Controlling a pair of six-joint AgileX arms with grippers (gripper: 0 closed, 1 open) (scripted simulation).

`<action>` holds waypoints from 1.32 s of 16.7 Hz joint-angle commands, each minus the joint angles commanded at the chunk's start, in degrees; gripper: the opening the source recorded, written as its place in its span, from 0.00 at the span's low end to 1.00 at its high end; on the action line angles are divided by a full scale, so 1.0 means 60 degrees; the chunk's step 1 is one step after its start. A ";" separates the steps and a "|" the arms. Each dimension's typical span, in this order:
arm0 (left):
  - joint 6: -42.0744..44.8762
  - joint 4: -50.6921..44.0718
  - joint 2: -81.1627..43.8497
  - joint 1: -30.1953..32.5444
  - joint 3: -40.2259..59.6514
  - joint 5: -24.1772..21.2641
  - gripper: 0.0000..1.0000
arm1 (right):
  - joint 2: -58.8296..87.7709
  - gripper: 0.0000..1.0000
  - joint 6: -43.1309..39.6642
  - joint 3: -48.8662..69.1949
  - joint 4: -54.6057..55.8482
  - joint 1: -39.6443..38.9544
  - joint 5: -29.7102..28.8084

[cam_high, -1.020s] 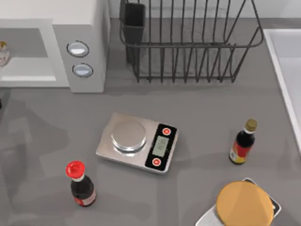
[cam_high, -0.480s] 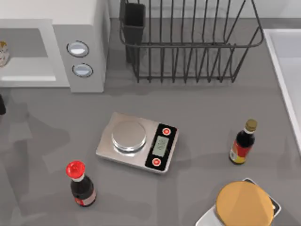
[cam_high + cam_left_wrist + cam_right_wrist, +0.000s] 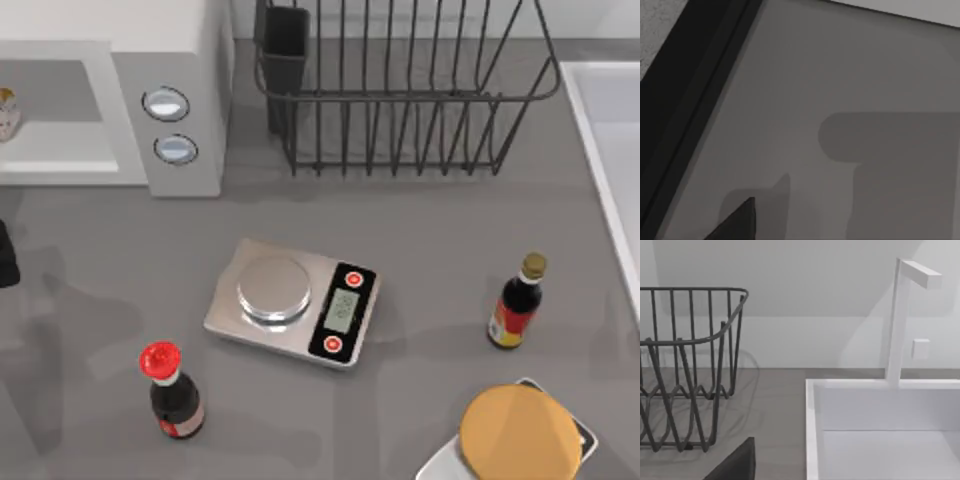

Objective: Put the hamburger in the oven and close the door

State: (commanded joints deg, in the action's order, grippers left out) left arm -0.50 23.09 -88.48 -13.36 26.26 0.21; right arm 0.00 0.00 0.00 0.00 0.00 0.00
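Observation:
The white oven (image 3: pixel 180 100) stands at the table's back left with its pale grey inside exposed. The small golden-topped hamburger (image 3: pixel 6 112) sits inside it, at the top view's left edge. The door is out of view. A dark part of my left arm (image 3: pixel 5 255) pokes in at the left edge, in front of the oven. In the left wrist view one dark fingertip (image 3: pixel 740 225) hangs over bare grey table. In the right wrist view a dark fingertip (image 3: pixel 740 462) faces the dish rack (image 3: pixel 685 365) and the sink (image 3: pixel 880 430).
A silver kitchen scale (image 3: pixel 292 302) lies mid-table. A red-capped bottle (image 3: pixel 170 392) stands front left and a dark sauce bottle (image 3: pixel 518 302) at the right. The black wire rack (image 3: pixel 400 90) is at the back, the white sink (image 3: pixel 605 150) at the right, and a large tan disc (image 3: pixel 518 435) front right.
The dark part of my left arm has come further into the top view's left edge and moved toward the table's front. The shadows on the table's left have shifted with it.

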 joint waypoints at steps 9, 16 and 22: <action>0.0364 -0.0062 0.1563 -0.0167 0.0475 0.0001 1.00 | 0.0000 1.00 0.0000 0.0000 0.0000 0.0000 0.0000; 0.0355 -0.0081 0.1644 -0.0115 0.0430 0.0008 1.00 | 0.0000 1.00 0.0000 0.0000 0.0000 0.0000 0.0000; 0.0323 -0.0678 0.3988 0.0310 -0.0355 0.0003 1.00 | 0.0000 1.00 0.0000 0.0000 0.0000 0.0000 0.0000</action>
State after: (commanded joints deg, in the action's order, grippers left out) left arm 1.44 19.02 -64.55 -11.50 24.13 0.23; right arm 0.00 0.00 0.00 0.00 0.00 0.00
